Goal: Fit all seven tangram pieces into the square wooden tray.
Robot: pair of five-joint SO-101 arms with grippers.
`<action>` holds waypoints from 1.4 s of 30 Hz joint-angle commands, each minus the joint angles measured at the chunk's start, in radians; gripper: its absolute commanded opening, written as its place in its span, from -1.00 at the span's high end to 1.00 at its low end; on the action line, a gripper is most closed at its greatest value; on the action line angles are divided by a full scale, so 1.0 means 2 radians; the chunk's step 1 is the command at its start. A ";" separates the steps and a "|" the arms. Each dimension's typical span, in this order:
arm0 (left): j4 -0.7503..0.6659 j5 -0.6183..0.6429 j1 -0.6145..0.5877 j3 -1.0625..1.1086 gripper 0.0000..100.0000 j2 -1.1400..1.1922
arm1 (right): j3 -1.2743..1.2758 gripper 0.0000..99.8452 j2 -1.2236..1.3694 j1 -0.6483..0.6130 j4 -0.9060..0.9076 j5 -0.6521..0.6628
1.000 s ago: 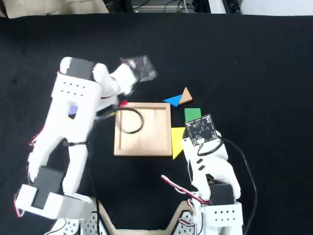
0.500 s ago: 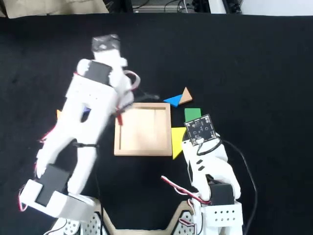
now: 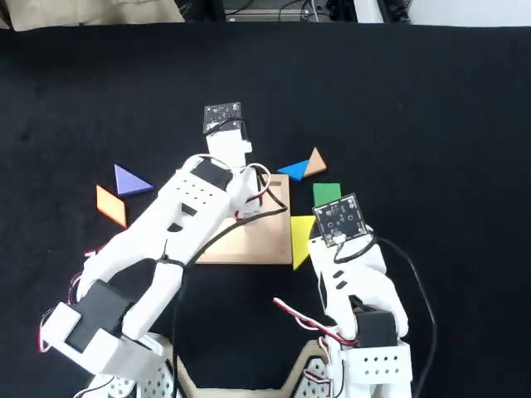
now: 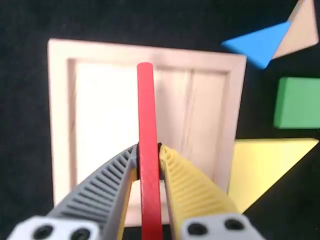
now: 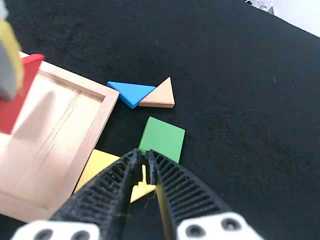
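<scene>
The left gripper (image 4: 148, 149) is clamped on the red piece (image 4: 145, 100). Its grey finger (image 4: 107, 177) and its yellow one press the two flat faces, and the piece stands on edge between them. A good length of red runs out past the fingertips, over the pale floor of the tray (image 4: 59, 100). From the right wrist view the red piece (image 5: 15, 100) hangs over the tray's middle. I can't say for sure whether its lower edge touches the wood or sits just above it.

Take the high view as a clock around the tray (image 3: 280, 232), with the arm bases at 6. The blue triangle (image 3: 293, 171) and tan triangle (image 3: 315, 162) lie touching each other at about 1 o'clock, just off the corner. The green square (image 3: 326, 193) is near 2 o'clock. The yellow triangle (image 3: 300, 236) lies against the tray's outer rim at about 4. The purple triangle (image 3: 129, 179) and orange parallelogram (image 3: 110, 205) are well apart from the rest, on the black table (image 3: 431, 124) out toward 9 and 10 o'clock.

The right gripper (image 5: 141, 161) hangs above the spot where the yellow triangle and green square nearly meet. Its black fingers are drawn together and grip nothing.
</scene>
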 commanded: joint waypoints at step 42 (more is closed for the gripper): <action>-0.110 -0.109 -0.102 0.187 0.50 -0.162 | -0.003 0.94 -0.030 -0.005 0.002 0.004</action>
